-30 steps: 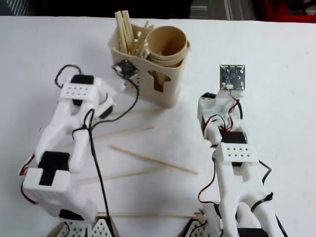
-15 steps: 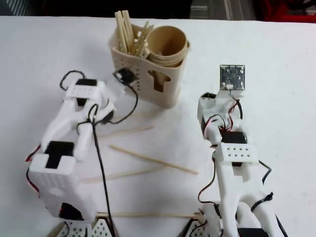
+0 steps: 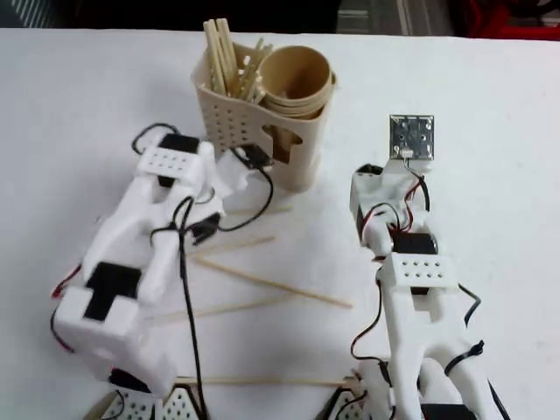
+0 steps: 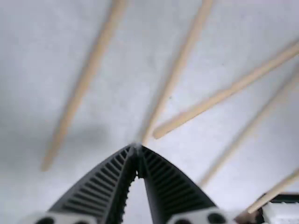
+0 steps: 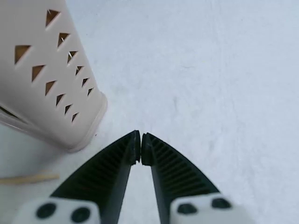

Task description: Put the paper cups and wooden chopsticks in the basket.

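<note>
1. Since a second ago, our left arm has swung away from the side of the basket. It is now over the loose chopsticks on the table. Our right arm has not moved.
2. Our left pincer is clenched, tips together, with nothing in it. It hangs just over the table. The end of the nearest chopstick lies right at its tips. It may be touching them, but we cannot be sure from this close.
3. Our right pincer is clenched too, and it holds nothing. It sits low, near the bottom corner of the basket.
4. The paper cups are already in the basket, stacked one inside the other. A bunch of chopsticks stands next to them. The loose chopsticks lie on the table between our two arms.
5. We think the step now is to pick up one more stick.
6. To do it well, we should open the left pincer first. Then we come down with one finger on each side of the stick. We should grab it near the middle so it does not tip.
7. Other sticks lie close and some cross, so we should pinch just one.
</note>
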You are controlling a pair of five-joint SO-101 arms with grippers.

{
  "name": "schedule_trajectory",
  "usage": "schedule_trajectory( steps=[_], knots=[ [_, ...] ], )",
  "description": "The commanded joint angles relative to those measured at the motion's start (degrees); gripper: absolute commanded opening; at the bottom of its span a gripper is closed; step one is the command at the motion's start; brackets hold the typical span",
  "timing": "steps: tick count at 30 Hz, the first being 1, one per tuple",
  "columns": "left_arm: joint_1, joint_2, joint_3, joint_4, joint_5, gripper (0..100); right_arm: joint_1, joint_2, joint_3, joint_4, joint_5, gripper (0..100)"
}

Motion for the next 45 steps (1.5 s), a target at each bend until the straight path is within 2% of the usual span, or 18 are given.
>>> schedule_trajectory(
  steps=[1, 6, 9, 11, 13, 16, 21, 28, 33, 40, 42, 45],
  knots=[
    [-0.31, -6.46, -0.18, -6.15, 0.0, 2, 0.57, -1.54, -0.44, -0.92, -0.26, 2.1],
    [-4.53, -2.77, 5.1, -25.41, 0.44, 2, 0.57, -1.54, -0.44, -0.92, -0.26, 2.1],
    [-6.73, 2.59, 6.33, -32.0, 0.53, 2, 0.57, -1.54, -0.44, -0.92, -0.26, 2.1],
    [-7.78, 6.46, 5.01, -31.74, 0.35, 2, 0.57, -1.54, -0.44, -0.92, -0.26, 2.1],
    [-8.48, 8.92, 1.85, -27.52, 0.18, 2, 0.57, -1.54, -0.44, -0.92, -0.26, 2.1],
    [-7.96, 11.65, -3.96, -16.18, 0.09, 2, 0.48, -1.54, -0.44, -0.92, -0.26, 2.1],
    [-3.21, 12.62, -10.9, 2.02, 0.0, 2, 0.48, -1.54, -0.44, -0.92, -0.26, 2.1],
    [1.54, 12.53, -13.63, 12.57, 0.09, 2, 0.48, -1.54, -0.44, -0.92, -0.26, 2.1],
    [-0.66, 11.12, -16.18, 9.85, 0.09, 2, 0.57, -1.54, -0.53, -0.92, -0.26, 2.1],
    [-6.55, 13.23, -14.95, -11.16, 0.09, 2, 0.57, -1.54, -0.62, -0.92, -0.26, 2.1],
    [-6.9, 15.69, -14.33, -12.22, 0.09, 2, 0.57, -1.54, -0.62, -0.92, -0.26, 2.1],
    [-6.29, 19.3, -14.24, -8.35, 0.0, 2, 0.57, -1.54, -0.62, -0.92, -0.26, 2.1]
  ],
)
